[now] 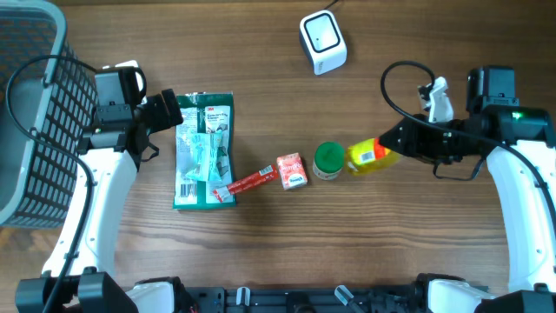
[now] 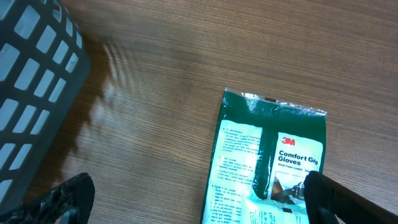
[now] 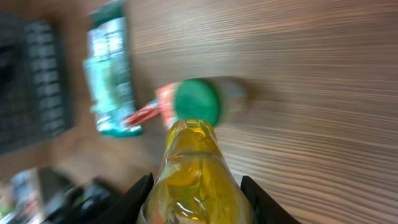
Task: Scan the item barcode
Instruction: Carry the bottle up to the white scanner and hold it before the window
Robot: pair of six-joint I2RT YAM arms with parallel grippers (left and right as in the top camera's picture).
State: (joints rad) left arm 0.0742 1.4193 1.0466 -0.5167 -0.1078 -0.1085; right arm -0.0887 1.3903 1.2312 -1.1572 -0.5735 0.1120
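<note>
The right gripper (image 3: 196, 194) is clamped on a clear plastic bottle of yellow liquid (image 3: 193, 155), its two black fingers (image 3: 140, 196) pressed to either flank of the body. The bottle's long axis runs straight out from the palm, narrow end leading and pointing across the table toward the left arm's side. Judging by how sharp it looks against the smeared tabletop, it is probably lifted clear of the wood.

Just past its tip stands a small jar with a round green lid (image 1: 327, 160). Then come a little red carton (image 1: 292, 169), a thin red stick packet (image 1: 250, 182) and a flat green pack of work gloves (image 1: 204, 148). The left gripper (image 1: 167, 109) hangs over the pack's top end with its jaws spread wide and nothing between them. A grey plastic basket (image 1: 35, 113) sits at the far left.

The small white rounded-cube scanner (image 1: 322, 41) sits at the far edge, well apart from the held bottle and diagonally ahead and inward of it. The right arm is clearly the nearer one. A red-and-white label (image 1: 372, 155) faces up (a small barcode can be made out), so the bottle likely needs swinging toward the scanner and perhaps rolling.
</note>
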